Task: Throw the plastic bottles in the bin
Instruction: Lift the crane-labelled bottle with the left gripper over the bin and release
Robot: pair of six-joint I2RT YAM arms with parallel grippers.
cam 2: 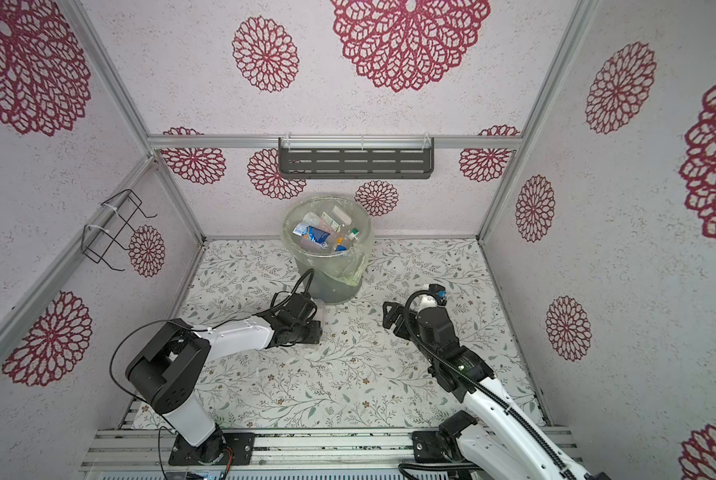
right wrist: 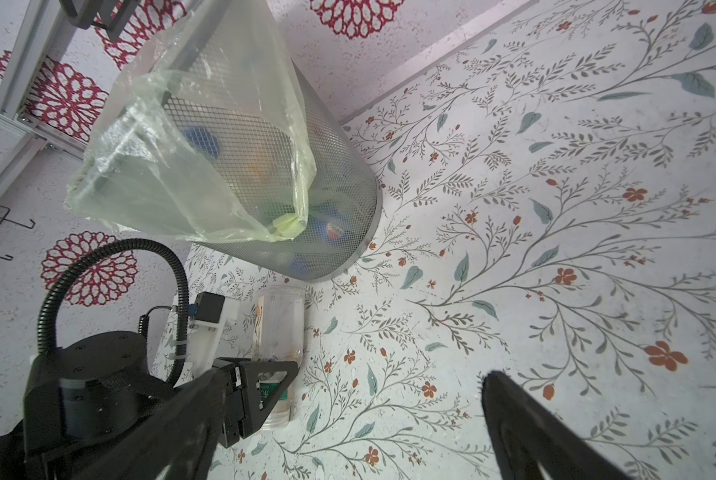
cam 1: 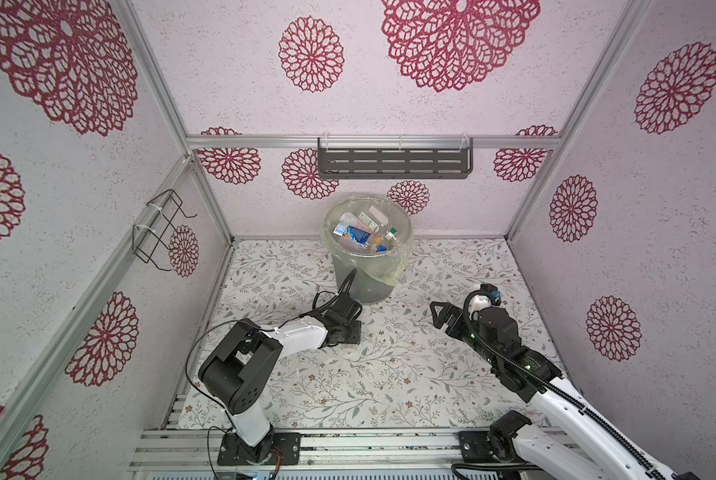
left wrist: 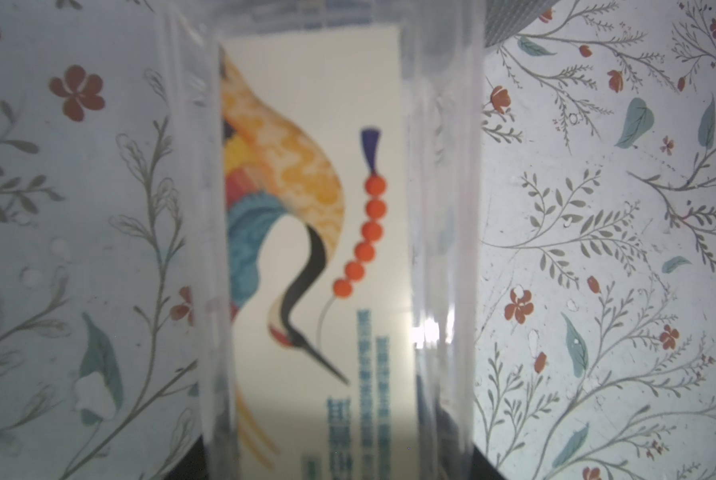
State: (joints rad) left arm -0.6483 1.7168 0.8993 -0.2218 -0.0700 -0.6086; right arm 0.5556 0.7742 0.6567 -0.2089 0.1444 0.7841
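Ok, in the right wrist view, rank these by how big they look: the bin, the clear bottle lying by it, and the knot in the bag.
1. bin, by far the largest
2. clear bottle
3. knot, smallest
No two look alike, so there are no close calls.

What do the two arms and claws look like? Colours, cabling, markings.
Both arms have white shell links, black joint housings, black base plates and black corrugated conduit. The left arm also trails a thin black cable loop. The right arm shows small green lights. The left claw and right claw are black with triangular open-frame fingers. There is a white camera mount at each wrist.
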